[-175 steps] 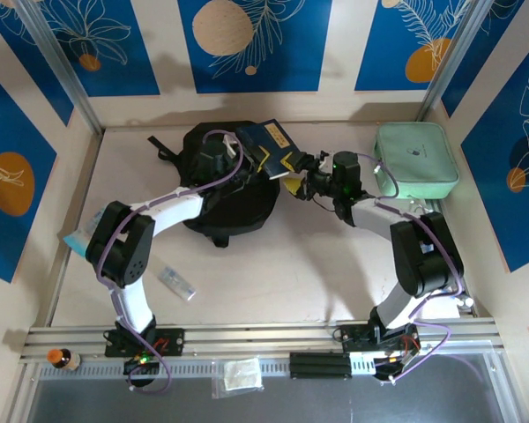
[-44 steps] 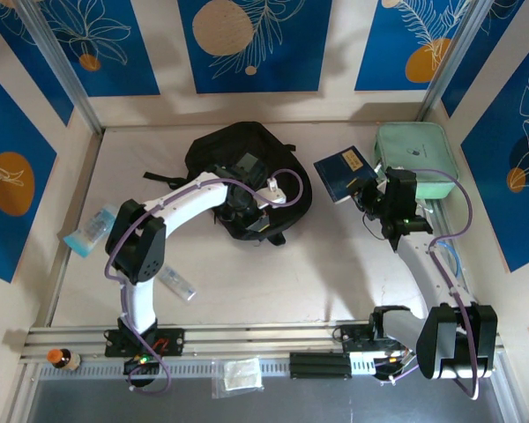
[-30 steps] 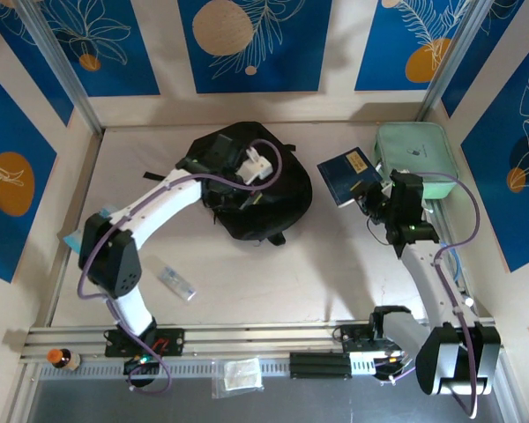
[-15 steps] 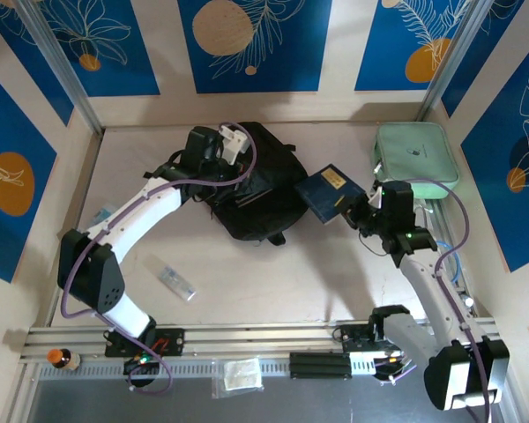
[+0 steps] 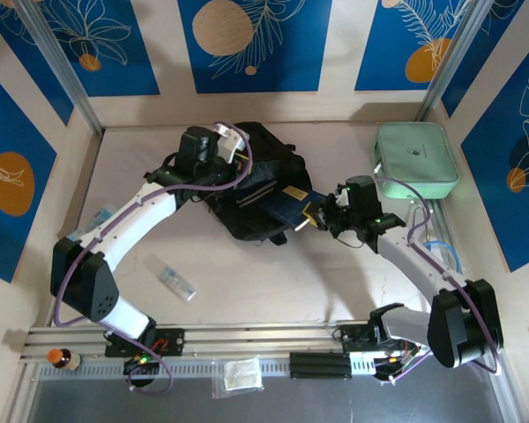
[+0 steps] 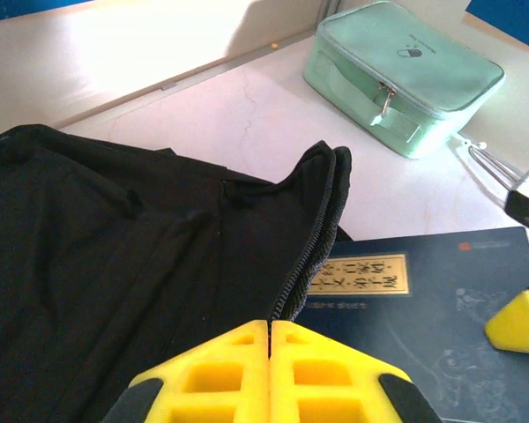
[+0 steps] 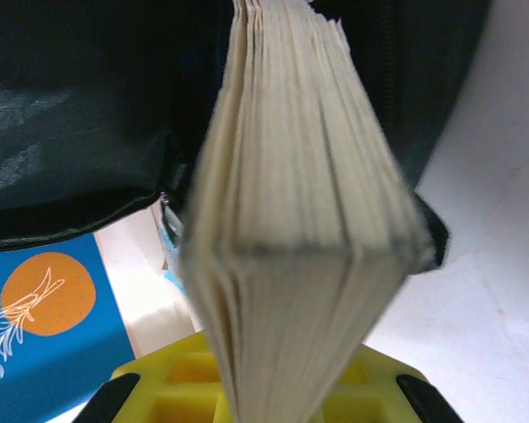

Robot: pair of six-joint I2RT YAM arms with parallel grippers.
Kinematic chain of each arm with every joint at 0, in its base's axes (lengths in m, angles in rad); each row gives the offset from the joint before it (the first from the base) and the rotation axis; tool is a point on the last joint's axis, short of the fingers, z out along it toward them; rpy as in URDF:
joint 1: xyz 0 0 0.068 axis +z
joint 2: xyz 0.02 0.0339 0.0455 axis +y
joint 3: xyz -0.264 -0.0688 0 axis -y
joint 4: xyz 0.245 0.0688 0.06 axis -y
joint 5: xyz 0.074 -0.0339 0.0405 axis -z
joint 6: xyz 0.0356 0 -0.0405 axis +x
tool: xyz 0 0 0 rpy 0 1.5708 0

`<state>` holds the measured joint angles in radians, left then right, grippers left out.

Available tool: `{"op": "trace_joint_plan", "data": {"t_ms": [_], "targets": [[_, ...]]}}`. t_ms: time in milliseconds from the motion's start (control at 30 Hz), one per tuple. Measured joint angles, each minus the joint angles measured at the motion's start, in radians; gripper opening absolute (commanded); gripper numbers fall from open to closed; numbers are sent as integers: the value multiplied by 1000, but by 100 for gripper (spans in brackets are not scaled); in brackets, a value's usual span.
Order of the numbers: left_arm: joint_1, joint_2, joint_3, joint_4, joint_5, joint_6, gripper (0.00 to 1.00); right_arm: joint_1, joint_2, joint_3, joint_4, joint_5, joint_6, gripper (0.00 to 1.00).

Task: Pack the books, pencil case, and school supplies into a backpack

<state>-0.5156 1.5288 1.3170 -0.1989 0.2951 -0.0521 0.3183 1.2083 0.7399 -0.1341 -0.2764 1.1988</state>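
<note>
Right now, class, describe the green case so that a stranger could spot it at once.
Look to the table's far right corner. There lies the green case, flat and rectangular. Its mint colour sets it apart from the black backpack and dark-blue book.

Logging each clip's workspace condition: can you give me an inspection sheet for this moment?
Surface: beige table, no spills seen.
Job's things: black backpack; dark-blue book at its opening; clear box lying loose; mint-green zip case far right.
Clutter: light-blue packet by left wall.
Grippers: left gripper shut on backpack's zipper edge; right gripper shut on book.
Cables: purple cables along both arms.
Surroundings: blue leaf-print panels.
</note>
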Motion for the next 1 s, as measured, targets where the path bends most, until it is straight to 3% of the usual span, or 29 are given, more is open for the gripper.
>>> {"op": "trace_joint_plan", "data": {"t_ms": [300,833,900,1000], "targets": [[0,-6,-4,2,23,0,0,60,194,126,169,-12,41,3],[0,-10,-21,21,27,-11,0,121,638,351,311,47,17,4],[0,-10,-23,26,27,-14,0,121,690,395,311,44,16,9],[0,-10,-24,28,27,-19,0,121,746,465,313,40,6,28]]}}
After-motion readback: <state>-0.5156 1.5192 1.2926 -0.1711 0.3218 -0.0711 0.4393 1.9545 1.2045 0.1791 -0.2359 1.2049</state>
